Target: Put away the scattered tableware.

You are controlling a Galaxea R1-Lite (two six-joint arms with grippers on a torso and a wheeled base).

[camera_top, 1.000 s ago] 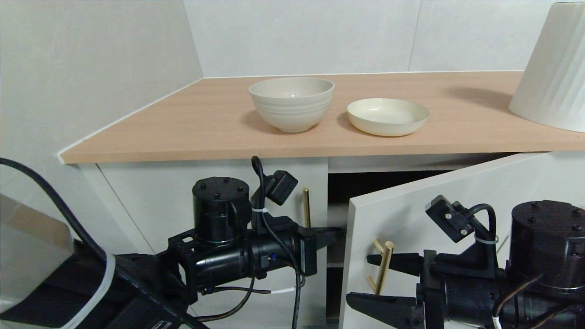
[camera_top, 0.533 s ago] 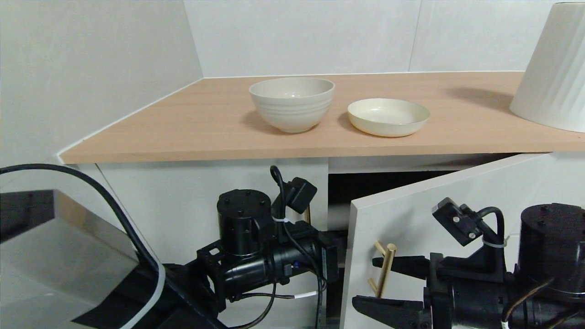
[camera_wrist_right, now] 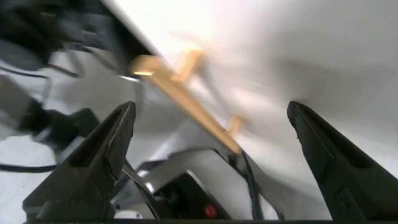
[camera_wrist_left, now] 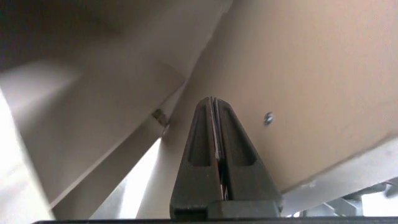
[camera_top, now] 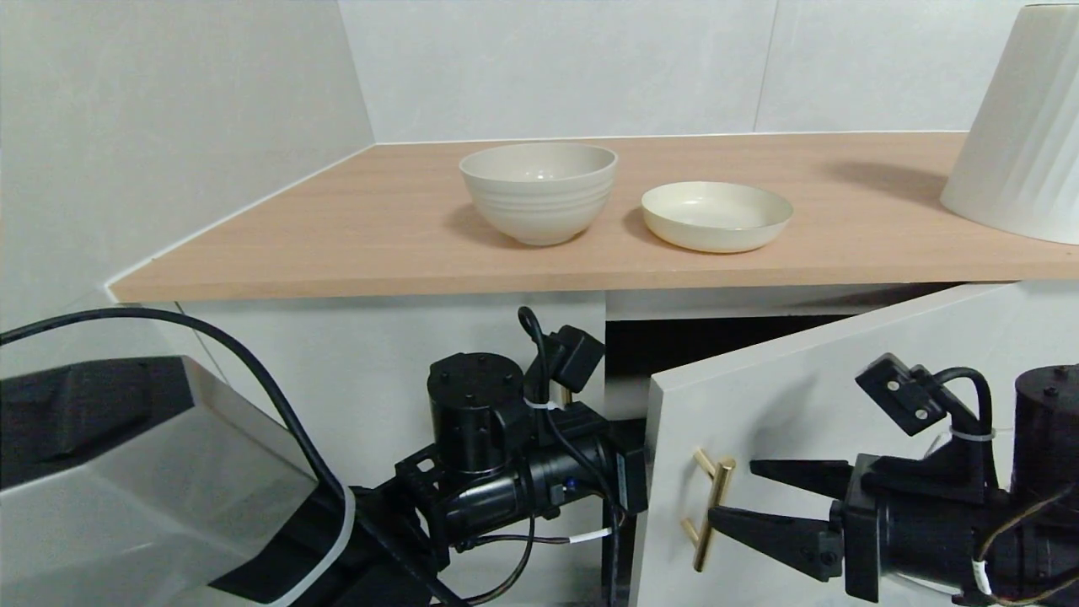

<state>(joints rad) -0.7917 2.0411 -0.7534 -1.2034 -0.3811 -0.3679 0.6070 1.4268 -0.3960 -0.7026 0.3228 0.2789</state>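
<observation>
Cream bowl (camera_top: 538,190) and shallow cream dish (camera_top: 716,216) sit side by side on the wooden countertop (camera_top: 337,236), bowl to the left. Below, the right gripper (camera_top: 733,491), jaws apart, is just beside the brass handle (camera_top: 712,514) of the ajar cabinet door (camera_top: 801,396). The left gripper (camera_wrist_left: 213,102), fingers pressed together, sits behind the door's left edge.

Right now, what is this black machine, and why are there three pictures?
It is a robot with two arms, each ending in pinching jaws. One picture comes from a camera on its head, the other two from cameras on its wrists. On the wooden counter sit a deep bowl, a shallow dish and, farther right, a white lampshade. Below, a cupboard door stands open. The right jaws are open, close to its gold handle. The left jaws are shut, at the gap beside the door. Nothing is held.
</observation>
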